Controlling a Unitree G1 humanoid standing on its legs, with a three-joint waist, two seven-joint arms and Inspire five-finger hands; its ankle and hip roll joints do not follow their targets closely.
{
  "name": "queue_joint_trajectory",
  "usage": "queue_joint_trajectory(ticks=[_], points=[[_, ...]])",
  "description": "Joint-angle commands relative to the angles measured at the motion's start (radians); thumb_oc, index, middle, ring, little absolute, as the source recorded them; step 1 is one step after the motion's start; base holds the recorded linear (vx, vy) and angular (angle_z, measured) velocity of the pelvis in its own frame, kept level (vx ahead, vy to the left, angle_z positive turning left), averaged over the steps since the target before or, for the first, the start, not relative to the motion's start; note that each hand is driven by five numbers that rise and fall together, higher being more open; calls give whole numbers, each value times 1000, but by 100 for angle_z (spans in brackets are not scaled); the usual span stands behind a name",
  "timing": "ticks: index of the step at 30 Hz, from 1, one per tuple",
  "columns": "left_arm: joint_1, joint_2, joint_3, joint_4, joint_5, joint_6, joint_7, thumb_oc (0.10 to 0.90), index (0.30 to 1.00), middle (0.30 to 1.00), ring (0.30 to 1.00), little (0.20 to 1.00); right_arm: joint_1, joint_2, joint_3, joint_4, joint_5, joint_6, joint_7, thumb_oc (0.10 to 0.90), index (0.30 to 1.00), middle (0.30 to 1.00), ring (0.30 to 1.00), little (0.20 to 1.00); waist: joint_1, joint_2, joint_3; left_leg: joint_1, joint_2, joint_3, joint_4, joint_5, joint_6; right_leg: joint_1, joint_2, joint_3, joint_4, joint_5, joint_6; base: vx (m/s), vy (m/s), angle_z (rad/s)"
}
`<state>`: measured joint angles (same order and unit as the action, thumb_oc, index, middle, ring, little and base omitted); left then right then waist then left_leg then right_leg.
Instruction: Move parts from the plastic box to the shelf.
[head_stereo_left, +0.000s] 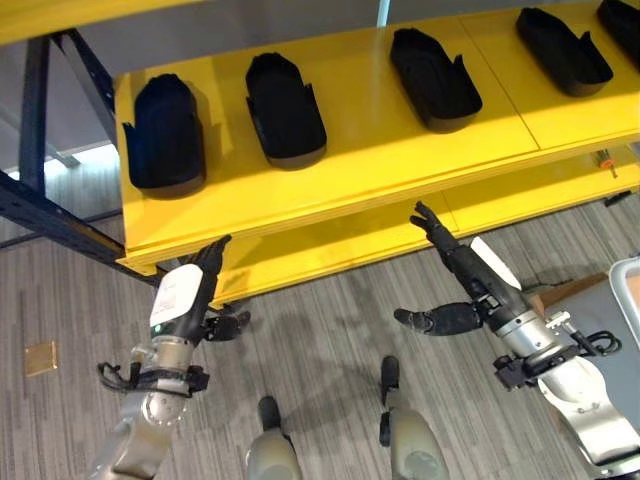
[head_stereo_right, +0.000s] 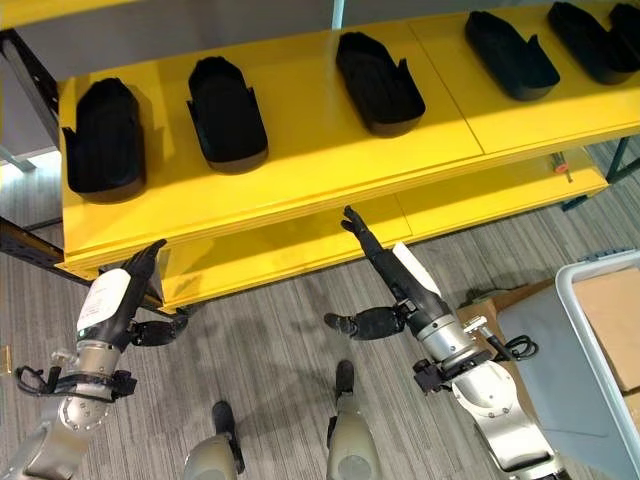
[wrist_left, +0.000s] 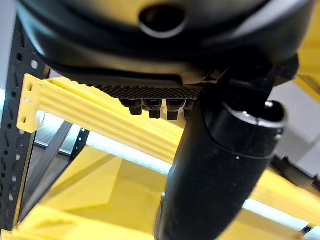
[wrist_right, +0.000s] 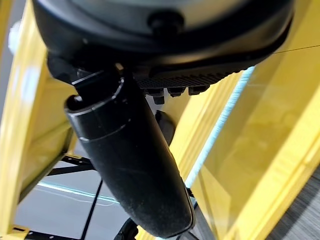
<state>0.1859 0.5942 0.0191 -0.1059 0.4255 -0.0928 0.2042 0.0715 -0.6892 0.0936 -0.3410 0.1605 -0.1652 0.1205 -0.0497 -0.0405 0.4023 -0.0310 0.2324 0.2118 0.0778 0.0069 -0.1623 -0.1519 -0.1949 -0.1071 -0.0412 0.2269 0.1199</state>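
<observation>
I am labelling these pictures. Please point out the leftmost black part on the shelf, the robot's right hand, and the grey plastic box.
leftmost black part (head_stereo_left: 165, 135), left eye view, its top face.
right hand (head_stereo_right: 375, 255), right eye view, its straight fingers.
grey plastic box (head_stereo_right: 580, 345), right eye view, its rim.

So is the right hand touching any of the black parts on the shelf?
Apart. In the left eye view the right hand, fingers straight, hangs below the yellow shelf's front edge, while the nearest black part lies farther back on top.
</observation>
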Motion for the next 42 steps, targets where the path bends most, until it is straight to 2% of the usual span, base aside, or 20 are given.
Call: queue_joint_trajectory(ticks=[1, 9, 13, 14, 15, 16, 18, 19, 21, 22, 23, 25, 28, 42], points=[[34, 25, 89, -99, -114, -112, 5, 900, 1000, 1000, 1000, 1000, -20, 9, -56, -110, 25, -101, -39, 900, 1000, 1000, 1000, 1000, -5, -32, -147, -56, 6, -38, -15, 61, 18, 85, -87, -36, 65, -129, 69, 33, -38, 20], [104, 4, 65, -126, -187, -136, -42, 900, 1000, 1000, 1000, 1000, -21, 24, -42, -106, 18, -104, -50, 900, 1000, 1000, 1000, 1000, 3, -9, -217, 13, 2, -30, -88, 85, 22, 150, -79, -68, 31, -135, 74, 37, -31, 12], [111, -27, 27, -120, -313, -147, -71, 900, 1000, 1000, 1000, 1000, -26, 33, -29, -93, 21, -103, -56, 900, 1000, 1000, 1000, 1000, 5, 4, -250, 34, 3, -30, -118, 100, 22, 171, -75, -82, 17, -136, 76, 0, 0, 0], [113, -37, 15, -124, -371, -155, -88, 900, 1000, 1000, 1000, 1000, -24, 39, -25, -88, 24, -102, -57, 900, 1000, 1000, 1000, 1000, 5, 7, -258, 38, 3, -31, -124, 103, 22, 174, -74, -83, 15, -136, 76, -27, -53, 3], [111, -72, -15, -120, -558, -173, -137, 900, 1000, 1000, 1000, 1000, -15, 54, -18, -77, 40, -104, -56, 900, 1000, 1000, 1000, 1000, 4, 13, -273, 44, 3, -31, -134, 112, 22, 182, -71, -89, 9, -135, 75, -18, -39, 3], [111, -71, -14, -118, -564, -174, -141, 900, 1000, 1000, 1000, 1000, -14, 53, -19, -76, 41, -105, -55, 900, 1000, 1000, 1000, 1000, 4, 14, -273, 45, 4, -31, -136, 112, 22, 183, -70, -90, 8, -135, 75, -30, -38, 6], [102, -118, -73, -100, -836, -169, -216, 900, 1000, 1000, 1000, 1000, 2, 77, 2, -45, 67, -110, -57, 900, 1000, 1000, 1000, 1000, 1, 22, -294, 53, 5, -32, -146, 123, 22, 192, -66, -95, 5, -135, 76, -31, -23, 6], [102, -117, -72, -98, -841, -169, -219, 900, 1000, 1000, 1000, 1000, 3, 76, 2, -44, 67, -111, -57, 900, 1000, 1000, 1000, 1000, 1, 23, -294, 53, 6, -32, -148, 124, 21, 193, -65, -96, 4, -135, 76, 0, 0, 0], [105, -167, -115, -87, -1036, -152, -260, 900, 1000, 1000, 1000, 1000, 20, 92, 23, -19, 81, -117, -60, 900, 1000, 1000, 1000, 1000, 0, 27, -316, 54, 8, -38, -155, 130, 21, 201, -62, -105, -2, -135, 76, -32, -32, 2], [105, -166, -115, -87, -1036, -152, -260, 900, 1000, 1000, 1000, 1000, 20, 92, 23, -19, 81, -117, -60, 900, 1000, 1000, 1000, 1000, 0, 27, -316, 54, 8, -38, -155, 130, 21, 201, -62, -105, -2, -135, 76, -53, -31, 2], [109, -192, -145, -82, -1128, -140, -283, 900, 1000, 1000, 1000, 1000, 29, 103, 38, 5, 96, -117, -64, 900, 1000, 1000, 1000, 1000, 1, 30, -330, 56, 6, -43, -157, 131, 23, 206, -61, -109, -5, -135, 77, 0, 0, 0], [113, -197, -153, -82, -1139, -135, -295, 900, 1000, 1000, 1000, 1000, 35, 107, 43, 13, 100, -117, -64, 900, 1000, 1000, 1000, 1000, 0, 31, -336, 55, 6, -46, -158, 131, 24, 208, -61, -110, -7, -135, 78, -35, -12, 5], [118, -221, -187, -39, -1215, -126, -314, 900, 1000, 1000, 1000, 1000, 58, 148, 63, 64, 186, -111, -60, 900, 1000, 1000, 1000, 1000, -1, 31, -361, 63, 2, -51, -158, 126, 28, 216, -66, -108, -9, -133, 82, -53, -8, 7], [115, -239, -160, -15, -1211, -148, -319, 900, 1000, 1000, 1000, 1000, 97, 195, 83, 114, 308, -93, -38, 900, 1000, 1000, 1000, 1000, -12, 16, -400, 88, -18, -55, -157, 107, 41, 229, -83, -86, 1, -129, 87, -6, 2, 2]])
